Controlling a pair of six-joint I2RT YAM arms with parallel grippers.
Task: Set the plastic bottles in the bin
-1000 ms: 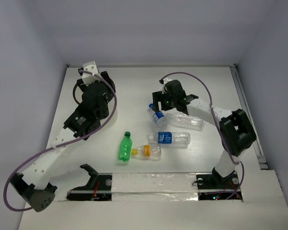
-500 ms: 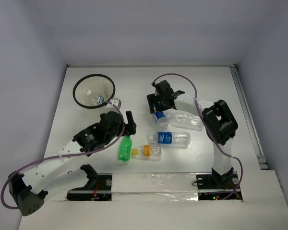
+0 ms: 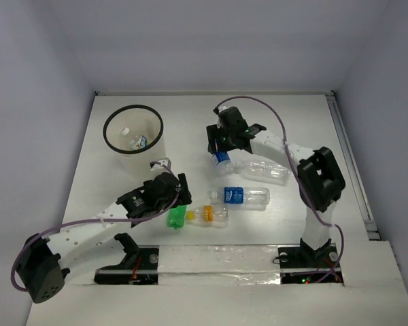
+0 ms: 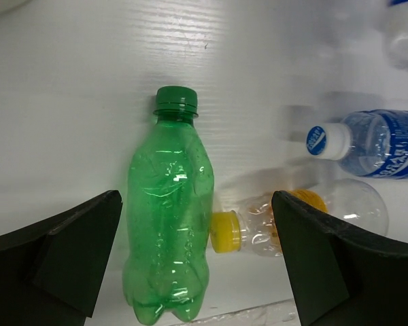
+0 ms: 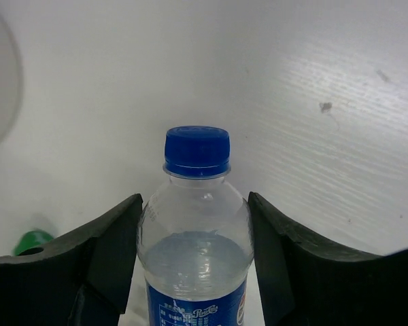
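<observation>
My left gripper (image 4: 196, 197) hangs with its fingers spread wide over the green bottle (image 4: 166, 238), which lies flat with its cap toward twelve o'clock. The orange-label bottle (image 4: 292, 221) lies just beside it at three o'clock. My right gripper (image 5: 195, 197) is clamped on both sides of a blue-capped bottle (image 5: 196, 251). The bin (image 3: 109, 139) stands at ten o'clock on the table (image 3: 190, 115), one blue-label bottle (image 3: 139, 141) inside.

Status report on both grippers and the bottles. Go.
Left gripper open, straddling green bottle. Right gripper shut on blue-capped bottle. Yellow-capped bottle touches the green one's side. Bin holds one bottle.
</observation>
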